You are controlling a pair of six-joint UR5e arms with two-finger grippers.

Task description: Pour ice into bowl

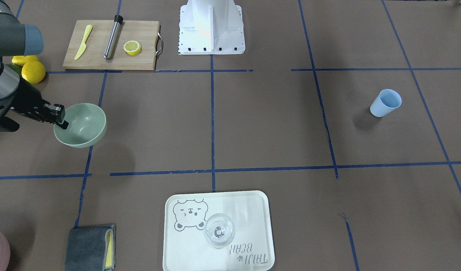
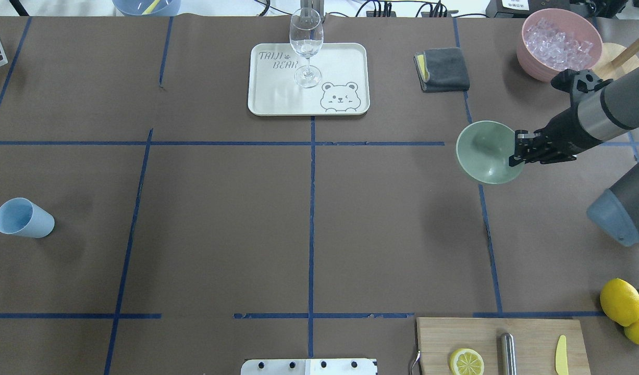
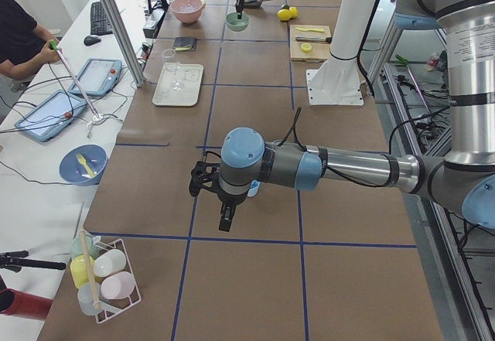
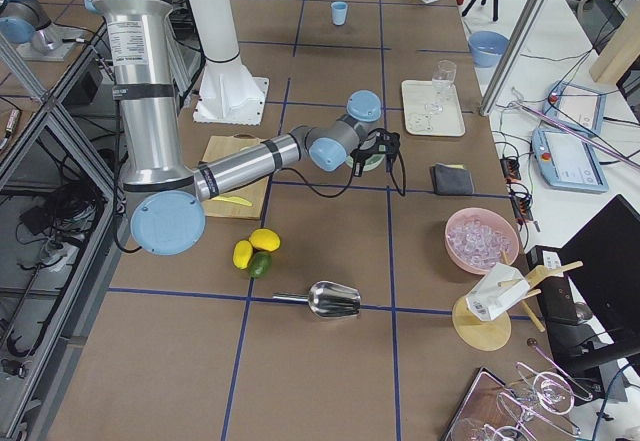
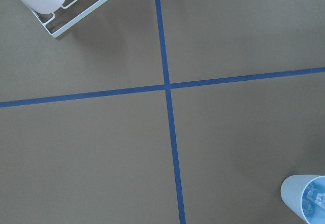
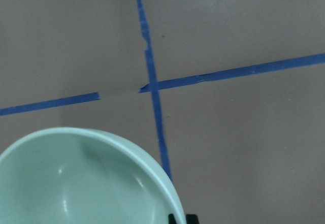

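The pale mint-green bowl (image 2: 486, 152) is held by its rim in my right gripper (image 2: 516, 152), tilted and a little above the table at the right. It also shows in the front view (image 1: 82, 126) with the gripper (image 1: 62, 121), and in the right wrist view (image 6: 86, 178). The bowl looks empty. The light blue cup (image 2: 22, 219) stands at the far left; the left wrist view shows small clear ice (image 5: 316, 198) inside it. My left gripper (image 3: 226, 219) hangs beside the cup, seen only in the exterior left view; I cannot tell whether it is open.
A pink container (image 2: 559, 44) full of ice stands at the back right, next to a grey cloth (image 2: 442, 69). A cream tray (image 2: 345, 62) bears a wine glass (image 2: 306, 47). A cutting board (image 2: 528, 333) and lemons (image 2: 619, 301) lie near right.
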